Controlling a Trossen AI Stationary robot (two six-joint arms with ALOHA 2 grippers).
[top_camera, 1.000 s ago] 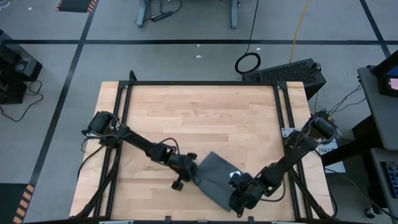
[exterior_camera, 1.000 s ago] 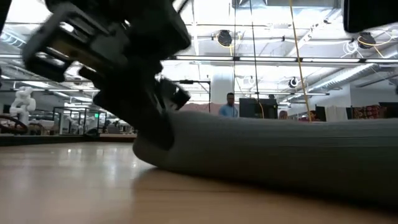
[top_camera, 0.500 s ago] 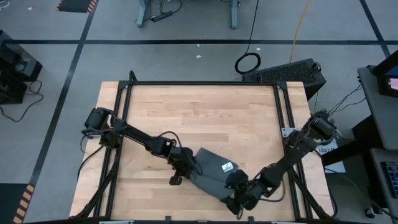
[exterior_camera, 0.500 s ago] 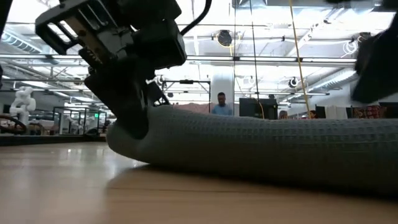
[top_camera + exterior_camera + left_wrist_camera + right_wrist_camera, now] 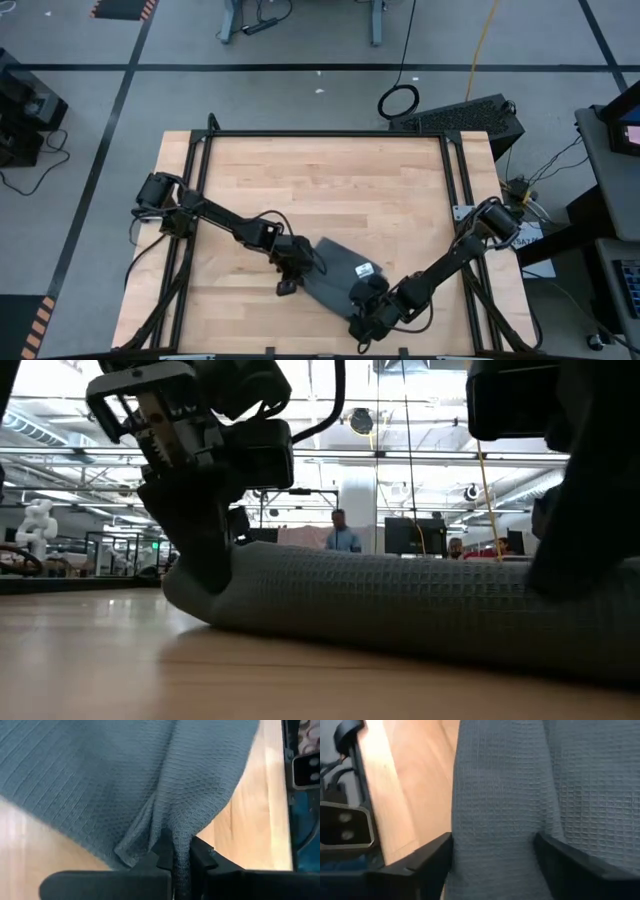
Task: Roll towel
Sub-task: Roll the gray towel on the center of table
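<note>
high view shows the pale wood table (image 5: 330,180) first, and on its near half the towel (image 5: 335,272), a dark grey band lying slantwise between the two arms. it looks mid-roll to me: up close the cloth is a soft waffle weave, doubled into a thick rounded ridge. left gripper (image 5: 291,268) is at one end of it, its jaws pinched nearly closed on a gathered fold. right gripper (image 5: 366,318) is at the other end, jaws set wide with the bulk of the roll between them. next i'd guess both ends must turn over together, evenly, or the roll skews. a small white tag (image 5: 364,269) sits on top.
</note>
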